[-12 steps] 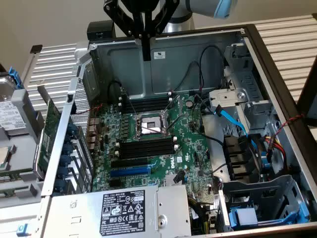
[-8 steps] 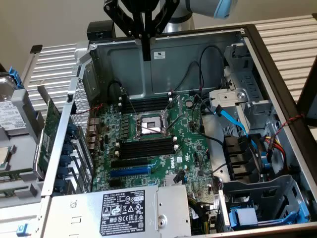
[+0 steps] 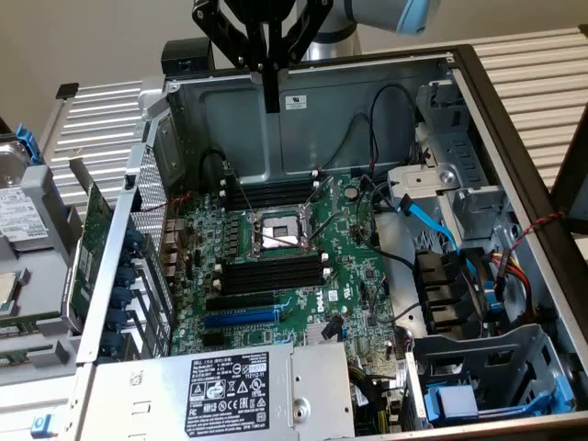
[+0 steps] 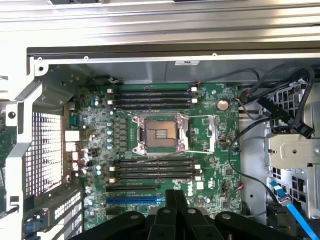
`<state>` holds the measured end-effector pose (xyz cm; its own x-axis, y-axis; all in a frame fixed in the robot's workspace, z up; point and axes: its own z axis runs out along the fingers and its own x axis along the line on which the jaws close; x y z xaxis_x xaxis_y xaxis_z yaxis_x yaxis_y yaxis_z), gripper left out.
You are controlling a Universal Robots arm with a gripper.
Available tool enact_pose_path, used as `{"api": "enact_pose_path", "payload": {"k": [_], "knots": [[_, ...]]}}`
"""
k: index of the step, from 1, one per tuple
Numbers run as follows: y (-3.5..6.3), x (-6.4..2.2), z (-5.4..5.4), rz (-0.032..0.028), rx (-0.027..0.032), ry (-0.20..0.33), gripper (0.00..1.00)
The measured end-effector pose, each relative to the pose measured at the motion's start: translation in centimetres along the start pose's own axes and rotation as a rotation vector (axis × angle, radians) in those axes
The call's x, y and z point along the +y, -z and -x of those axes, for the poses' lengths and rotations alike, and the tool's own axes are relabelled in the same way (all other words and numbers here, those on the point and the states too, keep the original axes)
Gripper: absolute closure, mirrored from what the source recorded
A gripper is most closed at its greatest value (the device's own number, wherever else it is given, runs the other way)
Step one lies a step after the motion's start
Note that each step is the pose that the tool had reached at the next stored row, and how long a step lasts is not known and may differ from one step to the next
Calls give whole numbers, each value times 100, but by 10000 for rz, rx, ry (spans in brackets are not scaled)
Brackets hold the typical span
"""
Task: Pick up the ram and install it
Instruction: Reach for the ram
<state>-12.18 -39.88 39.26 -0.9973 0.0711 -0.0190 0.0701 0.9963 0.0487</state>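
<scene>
- One gripper (image 3: 271, 99) hangs above the open computer case (image 3: 514, 147), over its rear wall. Its fingers (image 4: 170, 202) are pressed together, with nothing seen between them.
- One ram (image 3: 28, 323), as far as can be told: a long, thin green strip lying flat outside the case at the exterior view's left edge, well apart from the gripper. Its label and chips are too small to make out.
- One green expansion card (image 3: 92, 243) leans on the case's side wall, near the ram.
- One motherboard (image 4: 210, 125) carries one CPU socket (image 4: 160, 134) between two banks of black memory slots (image 4: 152, 169) — and one blue slot (image 4: 134, 200) just beside the nearer bank.
</scene>
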Motion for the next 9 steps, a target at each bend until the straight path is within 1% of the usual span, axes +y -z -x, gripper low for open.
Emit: {"api": "enact_pose_path", "payload": {"k": [2,9], "knots": [[1,-3,-34,-1,-3,1,89],[5,-18,-249,7,-90,4,89]]}}
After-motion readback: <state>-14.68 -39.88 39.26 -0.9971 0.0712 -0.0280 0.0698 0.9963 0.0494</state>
